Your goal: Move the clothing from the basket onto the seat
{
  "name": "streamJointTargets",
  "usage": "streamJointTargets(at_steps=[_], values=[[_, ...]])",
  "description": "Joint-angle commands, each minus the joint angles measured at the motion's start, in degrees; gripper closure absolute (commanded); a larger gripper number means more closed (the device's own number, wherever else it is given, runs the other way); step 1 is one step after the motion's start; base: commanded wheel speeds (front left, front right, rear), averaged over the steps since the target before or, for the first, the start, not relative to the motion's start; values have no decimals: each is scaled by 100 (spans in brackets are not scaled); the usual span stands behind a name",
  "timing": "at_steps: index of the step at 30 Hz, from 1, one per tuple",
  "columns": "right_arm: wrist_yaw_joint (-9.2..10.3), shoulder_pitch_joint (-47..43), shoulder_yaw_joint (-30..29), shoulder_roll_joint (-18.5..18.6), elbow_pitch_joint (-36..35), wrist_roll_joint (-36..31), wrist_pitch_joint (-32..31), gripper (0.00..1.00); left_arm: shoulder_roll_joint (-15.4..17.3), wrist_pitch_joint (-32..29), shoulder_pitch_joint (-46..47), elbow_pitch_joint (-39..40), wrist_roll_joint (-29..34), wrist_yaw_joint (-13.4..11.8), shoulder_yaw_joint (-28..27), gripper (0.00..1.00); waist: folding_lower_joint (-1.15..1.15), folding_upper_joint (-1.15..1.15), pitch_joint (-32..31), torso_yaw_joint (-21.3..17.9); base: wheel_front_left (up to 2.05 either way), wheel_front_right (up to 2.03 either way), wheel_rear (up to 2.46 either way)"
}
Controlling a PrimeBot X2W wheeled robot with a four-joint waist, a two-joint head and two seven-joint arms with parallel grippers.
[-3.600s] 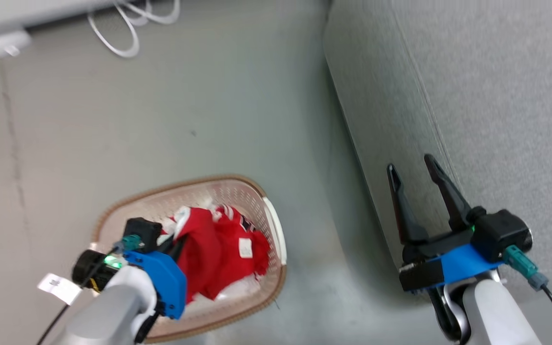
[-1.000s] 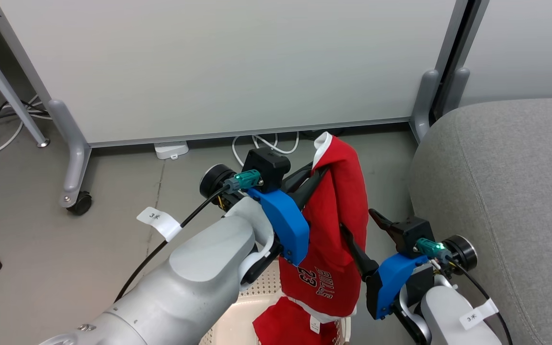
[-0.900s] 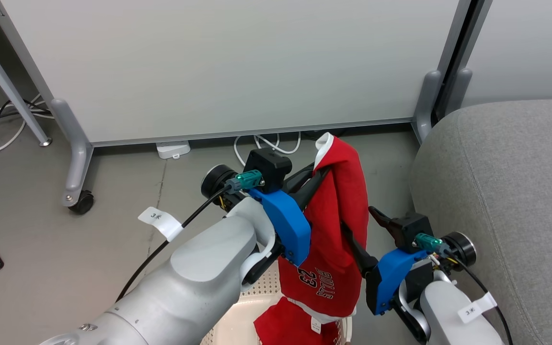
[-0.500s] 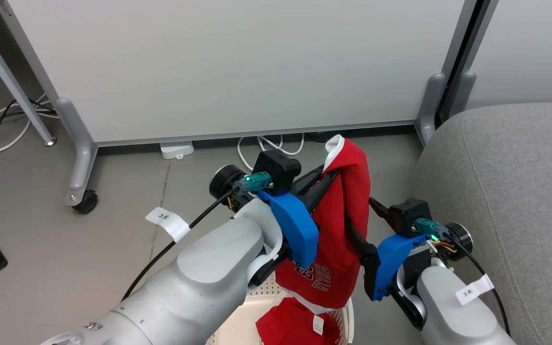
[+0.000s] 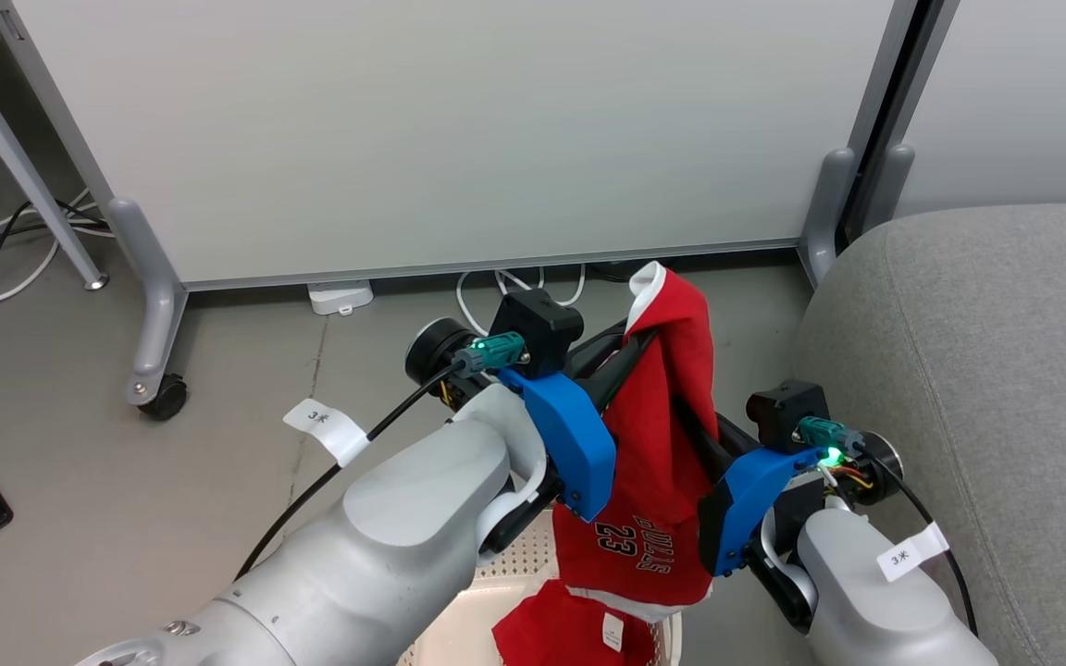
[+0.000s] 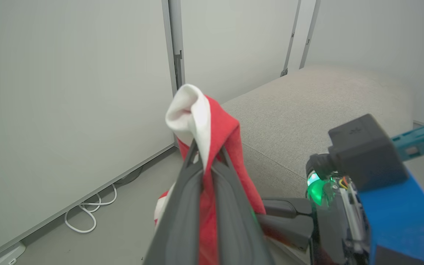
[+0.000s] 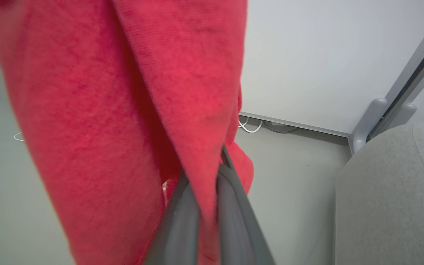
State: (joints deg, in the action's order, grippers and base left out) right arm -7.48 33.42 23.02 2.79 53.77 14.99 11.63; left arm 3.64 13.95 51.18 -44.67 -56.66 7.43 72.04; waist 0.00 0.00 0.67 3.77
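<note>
A: Head view. State of the left pincer (image 5: pixel 637 340)?
B: Clamped on the jersey (image 5: pixel 658 435), at its white-trimmed top edge. The jersey hangs down from it, with "23" near the hem.
A: And the right pincer (image 5: pixel 688 418)?
B: Closed on the same jersey, lower than the left pincer, on the side fold. Its tips are hidden in cloth.
A: Other clothing?
B: A second red piece (image 5: pixel 556 634) with a white tag (image 5: pixel 613 632) lies in the basket (image 5: pixel 519 555), below both pincers. Whether the jersey hem touches it, can't tell.
A: The seat (image 5: pixel 986 370)?
B: Just right of the right pincer.
A: Left wrist view.
B: Left pincer is pressed shut with white trim and red cloth pinched in it, bunching above the tips. Seat is beyond it, right pincer at its right.
A: Right wrist view.
B: Right pincer is shut on a red fold. The jersey hangs up-left of it, seat at lower right, wall panel (image 7: pixel 307 55) behind.
</note>
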Motion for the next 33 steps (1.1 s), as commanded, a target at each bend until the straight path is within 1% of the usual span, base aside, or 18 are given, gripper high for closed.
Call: streamJointTargets(at_steps=[1, 13, 14, 15, 16, 17, 18, 29, 33], values=[[-3, 112, 27, 19, 43, 38, 61, 100, 30, 20, 85, -18, -25, 8, 10, 100, 0, 0, -1, -12, 0, 0, 0], [-3, 233, 173, 18, 222, 246, 260, 100, 50, 39, 49, -108, -80, 8, 18, 100, 0, 0, -27, -92, 0, 0, 0], [-3, 232, 187, 18, 236, 253, 269, 100, 48, 40, 41, -118, -90, 8, 18, 91, 0, 0, -30, -97, 0, 0, 0], [-3, 235, 200, 18, 248, 266, 274, 100, 47, 42, 36, -130, -95, 8, 17, 60, 0, 0, -32, -102, 0, 0, 0], [-3, 238, 214, 18, 259, 272, 277, 100, 47, 45, 33, -145, -93, 8, 18, 19, 0, 0, -34, -105, 0, 0, 0], [-3, 240, 230, 18, 271, 280, 291, 100, 46, 50, 35, -156, -81, 7, 19, 1, 0, 0, -35, -109, 0, 0, 0], [-3, 237, 243, 18, 282, 289, 301, 100, 45, 57, 38, -166, -58, 1, 21, 0, 0, 0, -38, -112, 0, 0, 0], [-3, 287, 367, 18, 354, 373, 343, 100, 34, 88, 19, -215, -8, -20, -28, 0, 0, 0, -32, -127, 0, 0, 0], [-3, 317, 339, 19, 379, 393, 355, 100, 99, 118, -91, -143, 70, -49, -100, 0, 0, 0, -14, -127, 0, 0, 0]])
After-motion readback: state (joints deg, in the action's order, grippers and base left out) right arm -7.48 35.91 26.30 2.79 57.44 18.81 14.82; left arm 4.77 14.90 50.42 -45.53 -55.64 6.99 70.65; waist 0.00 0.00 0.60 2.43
